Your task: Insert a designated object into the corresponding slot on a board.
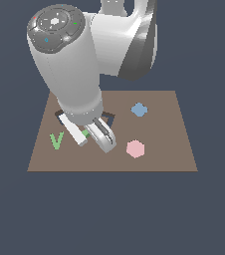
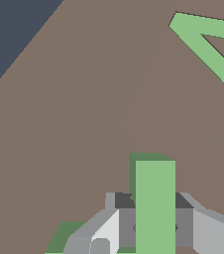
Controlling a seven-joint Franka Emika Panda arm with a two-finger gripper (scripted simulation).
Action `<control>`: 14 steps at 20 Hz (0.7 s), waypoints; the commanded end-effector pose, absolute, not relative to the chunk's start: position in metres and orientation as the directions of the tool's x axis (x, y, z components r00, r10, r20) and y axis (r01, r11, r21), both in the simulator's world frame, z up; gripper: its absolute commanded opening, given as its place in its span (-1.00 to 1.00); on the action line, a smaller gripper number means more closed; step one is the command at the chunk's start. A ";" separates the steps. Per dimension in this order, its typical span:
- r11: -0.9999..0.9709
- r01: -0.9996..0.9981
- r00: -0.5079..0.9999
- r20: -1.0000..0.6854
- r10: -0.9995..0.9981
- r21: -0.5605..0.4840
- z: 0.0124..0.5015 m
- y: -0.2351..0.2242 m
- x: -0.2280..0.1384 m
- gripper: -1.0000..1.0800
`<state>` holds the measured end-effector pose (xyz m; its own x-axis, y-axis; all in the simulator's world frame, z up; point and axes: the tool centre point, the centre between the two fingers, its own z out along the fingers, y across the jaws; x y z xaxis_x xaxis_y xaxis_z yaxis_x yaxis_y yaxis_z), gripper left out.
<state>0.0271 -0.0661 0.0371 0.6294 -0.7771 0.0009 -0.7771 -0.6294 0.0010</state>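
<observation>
Pincer (image 1: 95, 135) low over the board (image 1: 174, 149), toward the exterior view's left half; its two fingers (image 1: 102, 137) clamped on the green L block (image 1: 86, 133). Only a sliver of green shows between them in the exterior view. Wrist view: one arm of the L block (image 2: 154, 203) stands up between the grey pads, the other arm runs off the frame edge lower down. Block appears lifted off the board surface, though I cannot tell for sure.

Behind the pincer, dark slot (image 1: 109, 118) edges show on either side of the arm, mostly hidden.

Thin green V piece (image 1: 56, 140) lies flat near the board's left edge in the exterior view. Pink hexagon (image 1: 135, 149) and blue piece (image 1: 139, 109) sit toward the right, well apart from the pincer.
</observation>
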 end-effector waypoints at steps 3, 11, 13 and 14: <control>-0.469 -0.883 0.469 0.001 -0.883 0.000 0.038 -0.064 0.011 -1.00; -0.166 -0.986 0.166 0.001 -0.986 0.000 0.039 -0.053 -0.014 -1.00; -0.095 -0.995 0.095 0.001 -0.995 0.000 0.040 -0.049 -0.019 -1.00; -0.062 -0.998 0.062 0.001 -0.998 0.000 0.040 -0.047 -0.021 -1.00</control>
<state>-0.0178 -0.0500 0.0392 0.1169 -0.9931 0.0012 -0.9931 -0.1169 0.0009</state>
